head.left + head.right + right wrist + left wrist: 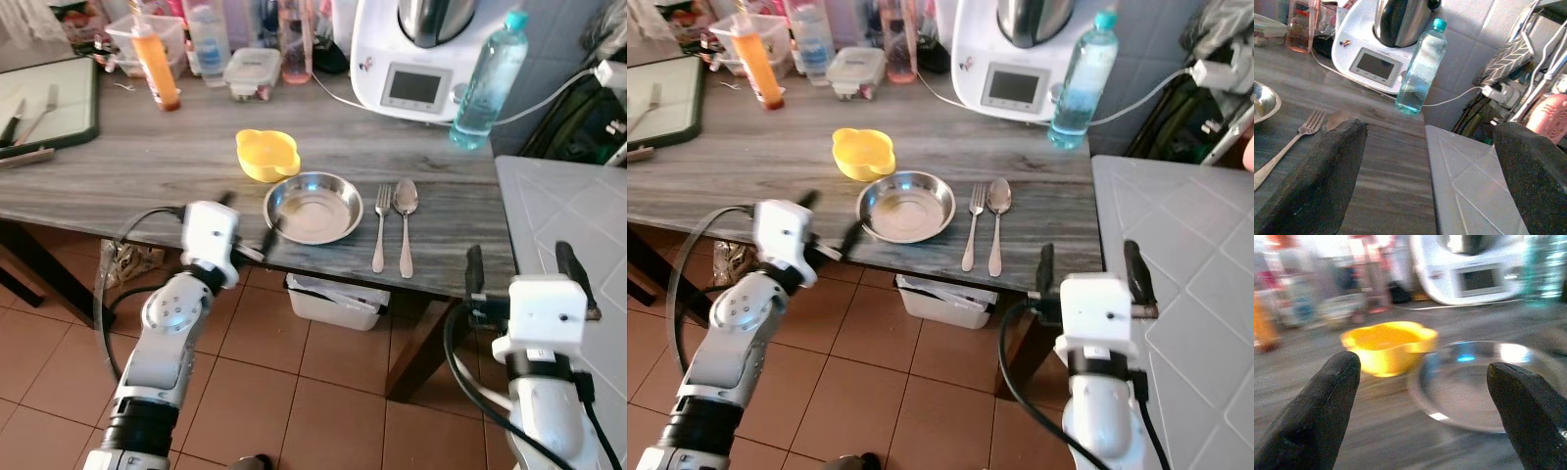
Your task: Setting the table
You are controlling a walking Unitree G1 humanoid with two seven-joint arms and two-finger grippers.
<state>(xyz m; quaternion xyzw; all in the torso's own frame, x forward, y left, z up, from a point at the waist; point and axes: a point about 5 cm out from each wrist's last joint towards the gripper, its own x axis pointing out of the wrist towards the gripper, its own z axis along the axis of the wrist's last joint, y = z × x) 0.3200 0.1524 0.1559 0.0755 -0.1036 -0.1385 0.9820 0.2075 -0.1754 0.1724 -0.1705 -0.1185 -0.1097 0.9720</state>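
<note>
Grey wood-grain tabletop (147,162) runs before me, clutter pushed to its far side so the near edge serves as a place setting. Just ahead of my left claw (247,223), spread wide and empty, sits the round shallow steel plate (313,207), with the small yellow plastic bowl (266,154) beyond it. My right claw (519,266) (also spread, idle) hovers off the edge; the steel fork (380,227) and steel spoon (406,222) lie ahead, to its left.

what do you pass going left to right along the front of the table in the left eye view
left gripper → steel plate → fork → spoon → right gripper, off the table's corner. The yellow bowl sits just behind the plate's left edge, so its place in the row is unclear.
</note>
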